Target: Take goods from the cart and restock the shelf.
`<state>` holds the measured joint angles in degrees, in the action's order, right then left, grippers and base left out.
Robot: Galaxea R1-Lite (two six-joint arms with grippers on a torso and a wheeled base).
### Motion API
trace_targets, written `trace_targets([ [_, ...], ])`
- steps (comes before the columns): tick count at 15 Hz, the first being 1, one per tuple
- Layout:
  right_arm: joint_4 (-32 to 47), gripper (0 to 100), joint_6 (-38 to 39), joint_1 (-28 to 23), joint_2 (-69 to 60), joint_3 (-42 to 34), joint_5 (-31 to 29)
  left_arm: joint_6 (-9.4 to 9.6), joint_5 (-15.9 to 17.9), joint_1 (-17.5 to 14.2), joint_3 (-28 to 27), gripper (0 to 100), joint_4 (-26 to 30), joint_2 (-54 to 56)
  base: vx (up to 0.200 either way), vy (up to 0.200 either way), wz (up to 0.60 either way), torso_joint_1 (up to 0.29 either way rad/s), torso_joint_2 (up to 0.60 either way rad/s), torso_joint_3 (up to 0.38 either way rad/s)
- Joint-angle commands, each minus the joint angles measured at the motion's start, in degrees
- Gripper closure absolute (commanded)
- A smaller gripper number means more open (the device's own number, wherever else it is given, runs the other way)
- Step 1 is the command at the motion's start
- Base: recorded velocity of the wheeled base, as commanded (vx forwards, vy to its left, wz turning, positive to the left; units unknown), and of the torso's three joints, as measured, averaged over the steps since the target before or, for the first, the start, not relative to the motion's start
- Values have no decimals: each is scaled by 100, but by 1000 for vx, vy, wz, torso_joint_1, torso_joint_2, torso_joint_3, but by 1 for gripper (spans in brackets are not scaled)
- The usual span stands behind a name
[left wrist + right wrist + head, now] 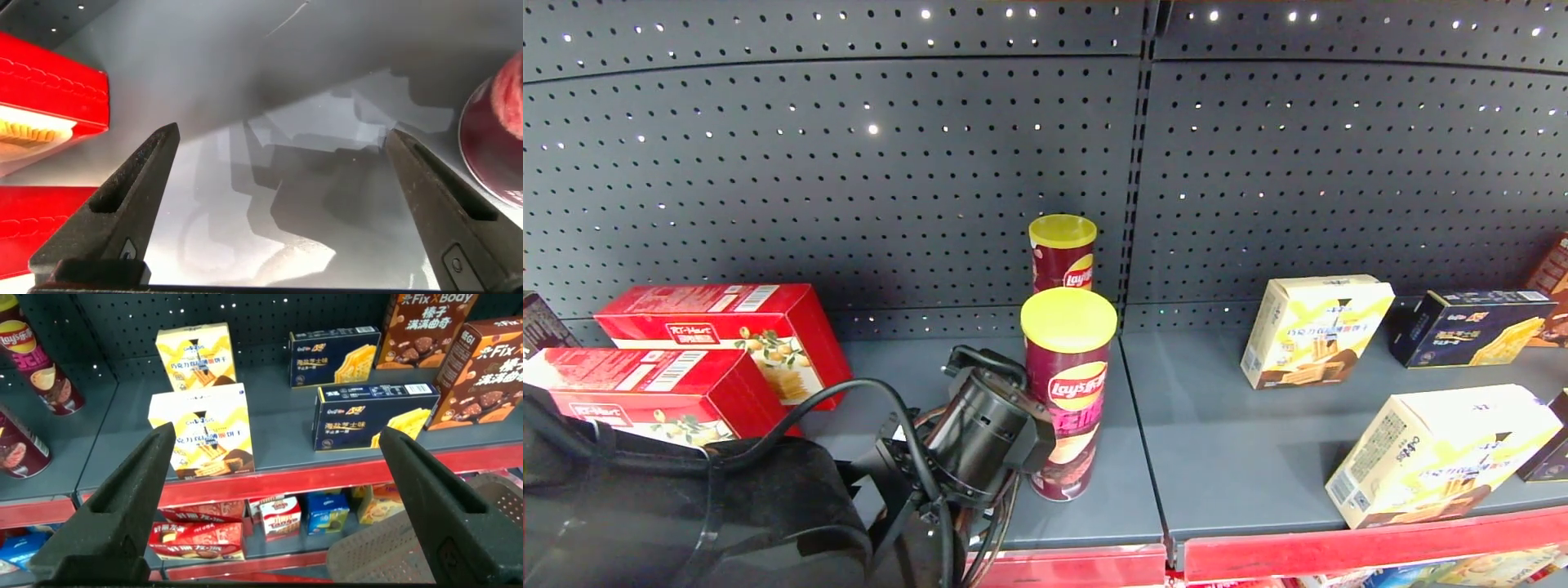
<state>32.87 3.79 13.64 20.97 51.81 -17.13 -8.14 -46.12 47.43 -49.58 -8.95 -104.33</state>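
Nearest: red price rail (pixel 1339 547) along the front edge of the shelf (pixel 1225 441). Right gripper (pixel 274 506) hangs out in front of that rail, off the shelf, spread wide and empty, facing the near yellow box (pixel 1445 453). Lower-tier goods (pixel 282 516) sit under the rail.

Left gripper (pixel 282 204) is low over bare shelf deck, spread wide, nothing between its fingers. Near chip can (pixel 1068 392) stands upright just right of it, outside the fingers and not gripped. Near red box (pixel 645 392) lies to the left of the claw, close.

Farther back: far chip can (pixel 1063 251) is upright directly behind the near can, so the near can blocks the straight path to it. Far red box (pixel 727 327) sits behind the near red one. On the right, the far yellow box (pixel 1315 327) and the dark blue box (pixel 1470 327) stand side by side, brown boxes (pixel 425 327) farther right. Open deck lies between the cans and the yellow boxes. Pegboard back panel (pixel 849 180) closes the rear.
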Motion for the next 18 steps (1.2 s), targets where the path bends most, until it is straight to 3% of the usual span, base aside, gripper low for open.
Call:
trace_targets([
  [1,1,0,-1,7,-14,13,-10,-38,-3,73,1,0,-2,-9,0,0,0,0,0,0],
  [2,1,0,-1,-2,-14,13,-10,-109,-3,99,10,0,-2,-17,0,0,0,0,0,0],
  [10,1,0,-1,-11,-31,13,-10,-117,-3,143,98,0,-2,-44,0,0,0,0,0,0],
  [14,1,0,-1,-11,-31,13,-10,-117,-3,99,388,0,-2,-9,0,0,0,0,0,0],
  [18,1,0,-1,-19,-31,13,-10,-117,-3,-76,273,0,-2,-9,0,0,0,0,0,0],
])
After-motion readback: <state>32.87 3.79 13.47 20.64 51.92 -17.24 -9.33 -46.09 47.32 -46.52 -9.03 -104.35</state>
